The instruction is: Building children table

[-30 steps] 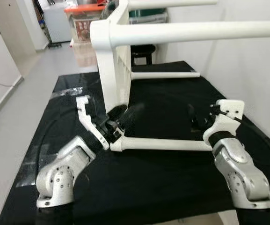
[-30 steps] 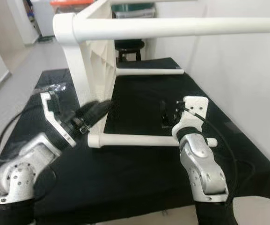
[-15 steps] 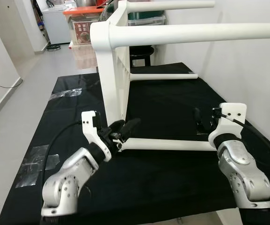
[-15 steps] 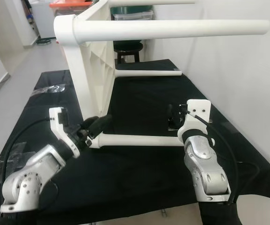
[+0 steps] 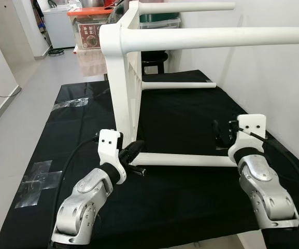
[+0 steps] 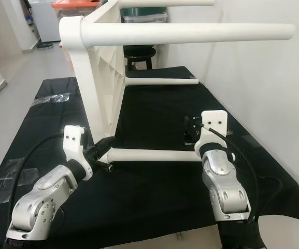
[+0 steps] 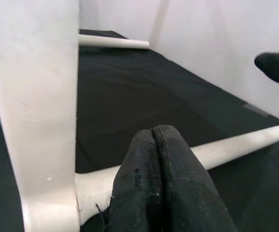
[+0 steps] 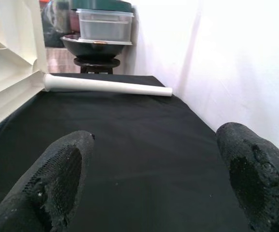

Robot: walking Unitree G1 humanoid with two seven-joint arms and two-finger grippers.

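White children's table (image 5: 123, 72) lies tipped on its side on the black-covered worktop (image 5: 180, 207), top panel standing on edge, all four legs pointing toward 3 o'clock. Two legs in the air, two low: the far low leg (image 5: 178, 85) on the cloth at about 12 o'clock, the near low leg (image 5: 185, 160) running across the middle of the view.

Left claw (image 5: 133, 154): at 8 o'clock from the table's lower corner, fingers (image 7: 163, 179) pressed together, nothing between them, tips just beside the joint where the near leg meets the top panel. Touching or merely close, cannot tell.

Right claw (image 5: 223, 134): fingers (image 8: 62, 174) spread wide, empty, hovering near the free end of the same leg, a little above it, aimed along the cloth.

Step in hand, as judged: seating or checking the near leg in its socket (all four legs look fitted already, so this is likely late in the build). Next move calls for the right claw to drop onto the leg's free end and close, while the left steadies the joint; then a twist or push inward.

Beyond the worktop at 12 o'clock: storage bins (image 5: 95, 31), white wall (image 5: 273, 78) at 3 o'clock.
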